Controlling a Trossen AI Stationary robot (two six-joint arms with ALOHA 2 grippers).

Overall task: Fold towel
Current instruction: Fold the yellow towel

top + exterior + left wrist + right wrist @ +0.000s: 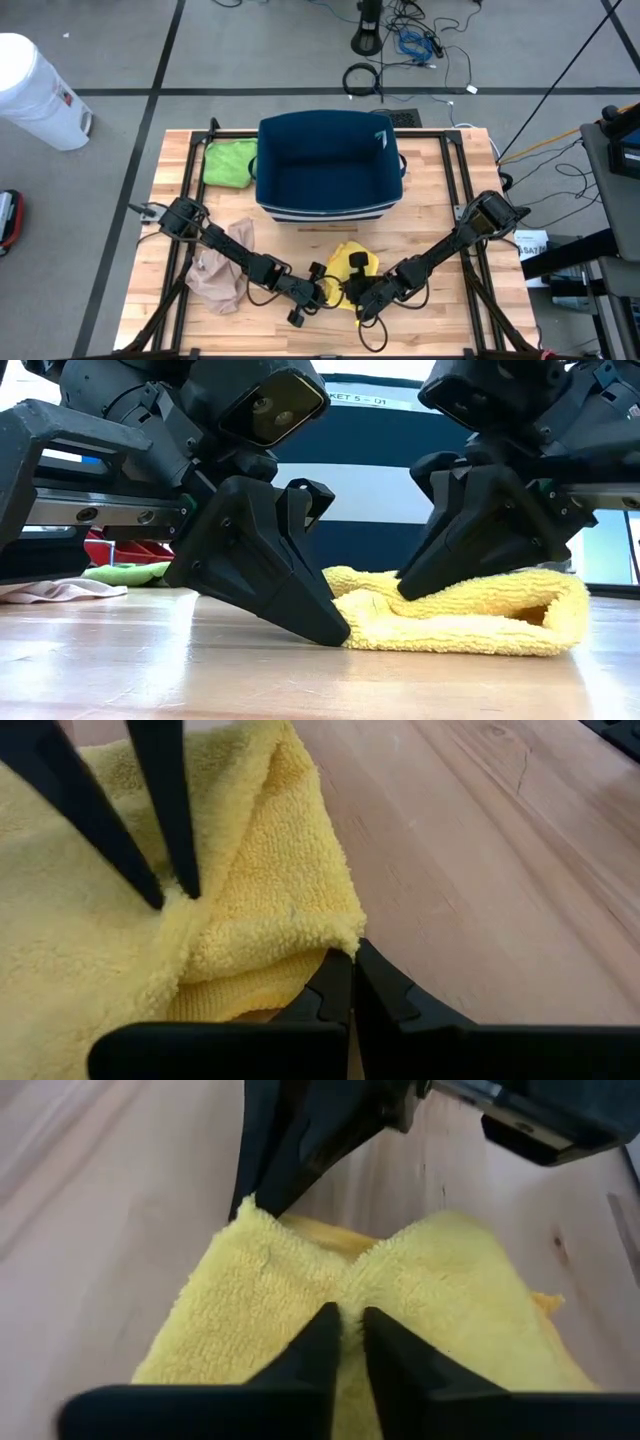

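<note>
A robotics lab: a wooden table [440, 215] stood on grey floor tiles amid trailing cables [420, 45] and a stand base [368, 40].

Even bright light, soft shadows, low view backlit

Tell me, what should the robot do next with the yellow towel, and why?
Probably draw the towel out with the right arm while the left holds its corner still. The left gripper is shut on a corner of the yellow towel, and the right gripper pinches its edge nearby. The towel lies bunched on the table, so drawing it out should let it lie flat.
</note>
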